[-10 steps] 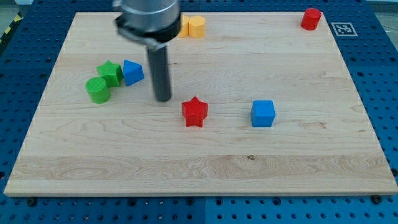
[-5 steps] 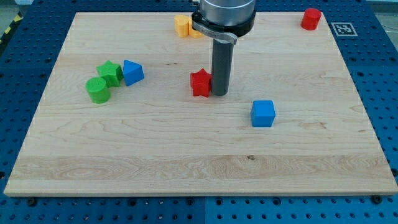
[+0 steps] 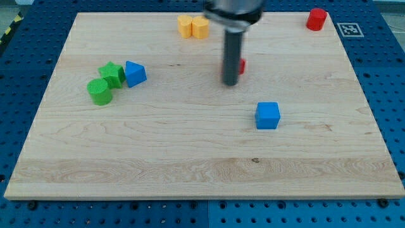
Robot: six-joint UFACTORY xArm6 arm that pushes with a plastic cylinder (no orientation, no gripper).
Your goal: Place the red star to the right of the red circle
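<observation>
The red star [image 3: 242, 65] is mostly hidden behind my rod near the board's upper middle; only a red sliver shows at the rod's right edge. My tip [image 3: 231, 83] rests on the board just below and left of that sliver, touching or nearly touching the star. The red circle [image 3: 316, 19] stands at the board's top right corner, far up and right of the star.
Two yellow blocks [image 3: 193, 27] sit side by side at the top middle. A blue cube [image 3: 267, 115] lies below and right of my tip. A green star [image 3: 112, 74], a green cylinder [image 3: 99, 92] and a blue block [image 3: 135, 73] cluster at the left.
The red star moved up and right, from the board's centre to the upper middle. My rod moved right with it and now covers most of the star.
</observation>
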